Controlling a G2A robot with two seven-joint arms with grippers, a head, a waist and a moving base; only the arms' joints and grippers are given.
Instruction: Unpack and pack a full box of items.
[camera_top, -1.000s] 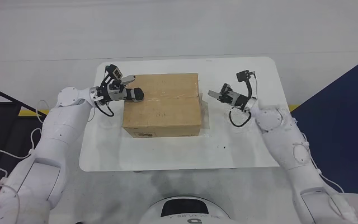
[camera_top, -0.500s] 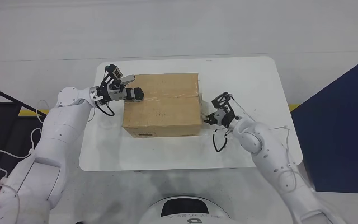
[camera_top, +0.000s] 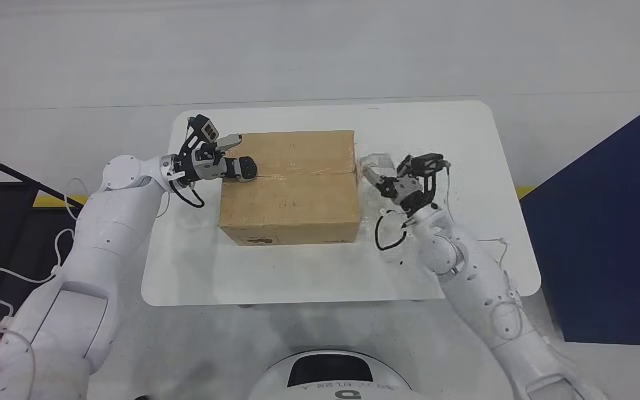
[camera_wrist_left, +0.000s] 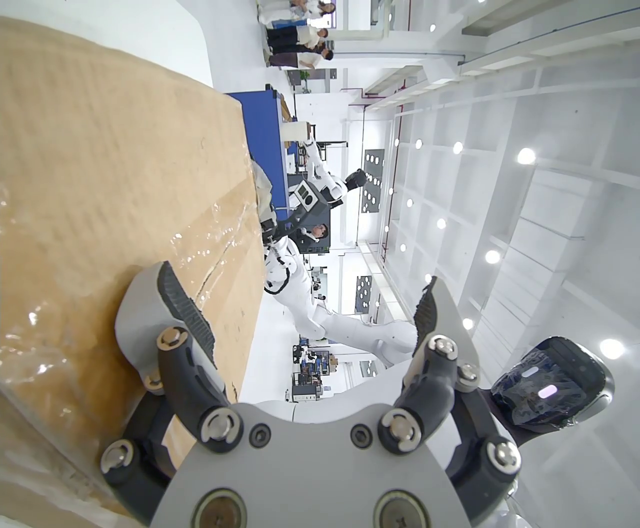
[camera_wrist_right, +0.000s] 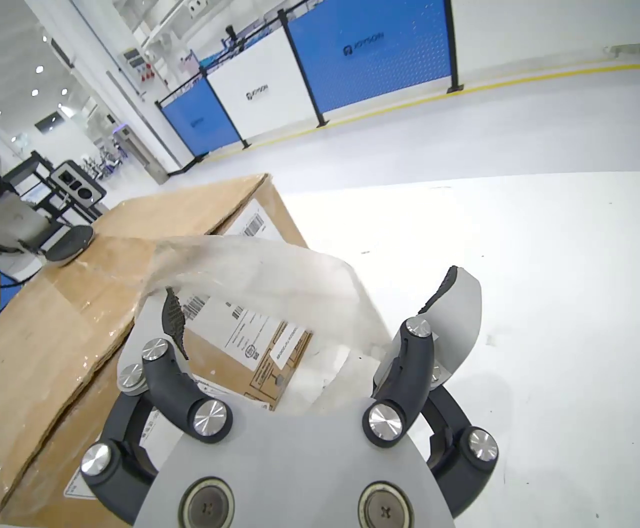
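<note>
A closed cardboard box (camera_top: 290, 185) stands in the middle of the white table (camera_top: 440, 130). My left gripper (camera_top: 240, 168) is open at the box's left top edge; in the left wrist view one finger (camera_wrist_left: 175, 300) lies on the taped box top (camera_wrist_left: 100, 175) and the other is in the air. My right gripper (camera_top: 385, 180) is open beside the box's right side. A strip of clear tape (camera_wrist_right: 280, 270) arches from the box top (camera_wrist_right: 75, 310) into the gap between its fingers, also visible as the tape (camera_top: 372, 163) from above.
White shipping labels (camera_wrist_right: 250, 330) cover the box's right side. Bare table (camera_wrist_right: 525, 250) lies to the right of and in front of the box. The table's rounded edges are close on every side but the right.
My right gripper moved in to the box's right side, then along it toward the far corner, and a clear tape strip now stands peeled up there. The left arm kept still.
</note>
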